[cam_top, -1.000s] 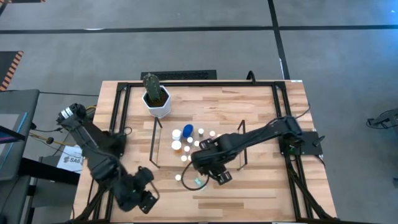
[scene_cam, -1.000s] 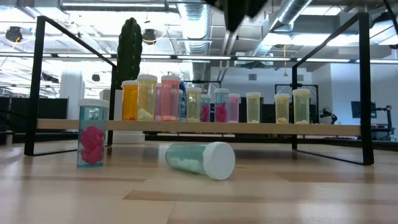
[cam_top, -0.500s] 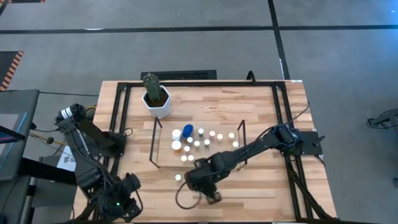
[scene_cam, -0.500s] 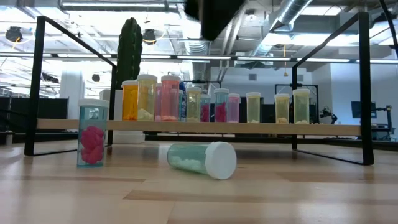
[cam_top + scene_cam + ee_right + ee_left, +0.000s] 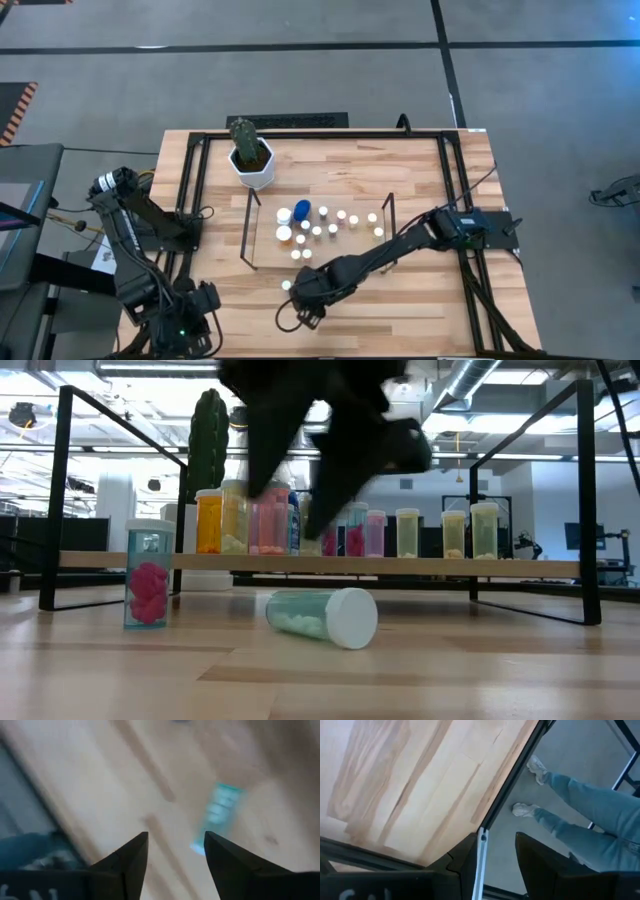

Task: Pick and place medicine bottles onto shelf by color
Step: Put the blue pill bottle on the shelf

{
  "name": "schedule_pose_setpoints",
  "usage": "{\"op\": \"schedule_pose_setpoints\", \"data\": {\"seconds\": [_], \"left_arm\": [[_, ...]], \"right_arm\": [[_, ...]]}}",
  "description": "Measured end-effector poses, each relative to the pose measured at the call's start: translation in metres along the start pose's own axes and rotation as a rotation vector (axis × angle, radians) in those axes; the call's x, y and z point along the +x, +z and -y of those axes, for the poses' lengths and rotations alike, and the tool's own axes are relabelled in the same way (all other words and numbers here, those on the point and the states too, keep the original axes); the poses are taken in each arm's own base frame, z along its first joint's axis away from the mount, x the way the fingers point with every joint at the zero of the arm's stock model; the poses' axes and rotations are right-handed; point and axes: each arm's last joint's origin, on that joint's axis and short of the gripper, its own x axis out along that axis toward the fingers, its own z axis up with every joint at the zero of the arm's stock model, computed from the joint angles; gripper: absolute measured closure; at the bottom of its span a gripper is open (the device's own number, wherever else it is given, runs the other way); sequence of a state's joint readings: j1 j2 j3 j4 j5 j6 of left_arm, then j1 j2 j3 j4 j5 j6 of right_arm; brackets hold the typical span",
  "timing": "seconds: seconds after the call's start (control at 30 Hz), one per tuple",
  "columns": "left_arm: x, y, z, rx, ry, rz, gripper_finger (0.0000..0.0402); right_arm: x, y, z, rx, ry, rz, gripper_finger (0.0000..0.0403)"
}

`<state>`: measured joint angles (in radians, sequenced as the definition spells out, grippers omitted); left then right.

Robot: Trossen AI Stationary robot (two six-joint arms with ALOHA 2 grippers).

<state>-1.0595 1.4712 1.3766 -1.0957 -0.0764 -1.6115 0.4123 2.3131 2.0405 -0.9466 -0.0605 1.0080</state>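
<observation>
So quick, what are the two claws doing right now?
Left gripper: parked off the table's near-left corner, jaws slightly apart, holding nothing.
Right gripper: open and empty, above the fallen bottle.

Pale matt wood table (image 5: 420,160)

light-wood table (image 5: 420,170), planked, with a black frame running along its edges. directly on it: a white hexagonal pot (image 5: 254,168) with a cactus near the far edge; the shelf (image 5: 420,566), a low light-wood platform with dark-framed upright ends, set mid-table. on the shelf, a row of small upright bottles (image 5: 400,532): orange, yellowish, pink and pale ones, white-capped, plus one with a blue cap (image 5: 302,209). on the bare table in front of the shelf, one pink-filled bottle (image 5: 148,573) upright and one white-capped bottle (image 5: 322,616) lying on its side.
</observation>
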Motion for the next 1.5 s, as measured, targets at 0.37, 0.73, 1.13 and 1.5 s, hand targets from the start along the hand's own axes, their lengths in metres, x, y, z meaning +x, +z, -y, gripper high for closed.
{"op": "schedule_pose_setpoints", "data": {"seconds": [0.37, 0.73, 1.13, 1.5], "left_arm": [[0.000, 0.000, -0.001, 0.032, 0.014, 0.028, 0.0282], [0.000, 0.001, -0.001, 0.025, 0.013, 0.037, 0.0282], [0.000, 0.001, -0.001, 0.023, 0.014, 0.044, 0.0282], [0.000, 0.001, -0.001, 0.023, 0.015, 0.045, 0.0282]], "right_arm": [[0.008, -0.005, 0.008, 0.073, -0.134, 0.025, 0.0168], [0.038, -0.009, 0.010, 0.084, -0.166, -0.005, 0.0168], [0.051, -0.015, 0.010, 0.038, -0.192, -0.017, 0.0186], [0.012, -0.028, 0.007, -0.133, -0.205, -0.085, 0.0183]]}}
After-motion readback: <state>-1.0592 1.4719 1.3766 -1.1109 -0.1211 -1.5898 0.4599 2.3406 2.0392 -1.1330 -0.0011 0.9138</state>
